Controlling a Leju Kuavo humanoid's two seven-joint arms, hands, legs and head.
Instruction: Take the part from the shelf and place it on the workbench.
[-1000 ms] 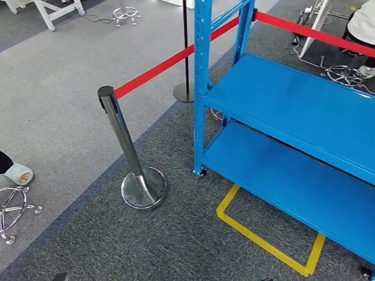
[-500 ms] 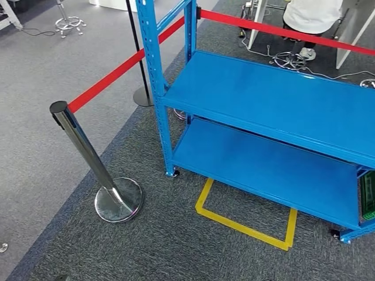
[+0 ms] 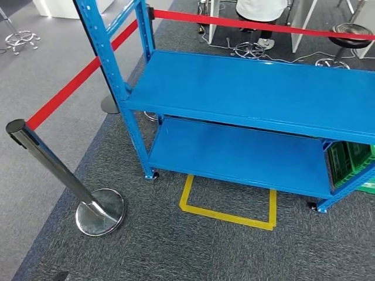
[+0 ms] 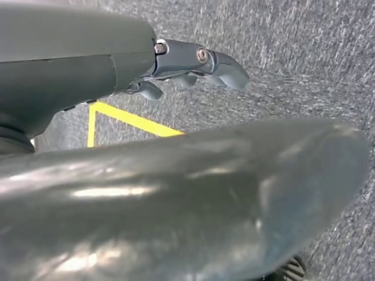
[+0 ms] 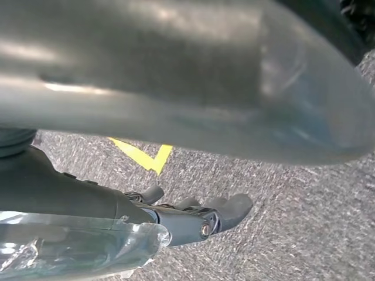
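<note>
- I take the shelf as my landmark; it stands ahead of me, with its lower board right under the upper one.
- A taped floor outline lies just before the shelf, near its left half.
- A stanchion post leans well left of the shelf and nearer to me, its base on the carpet.
- A barrier belt runs from that post past the shelf's left end.
- A crate sits at the shelf's right end, low down.
- A person sits behind the shelf.
</note>
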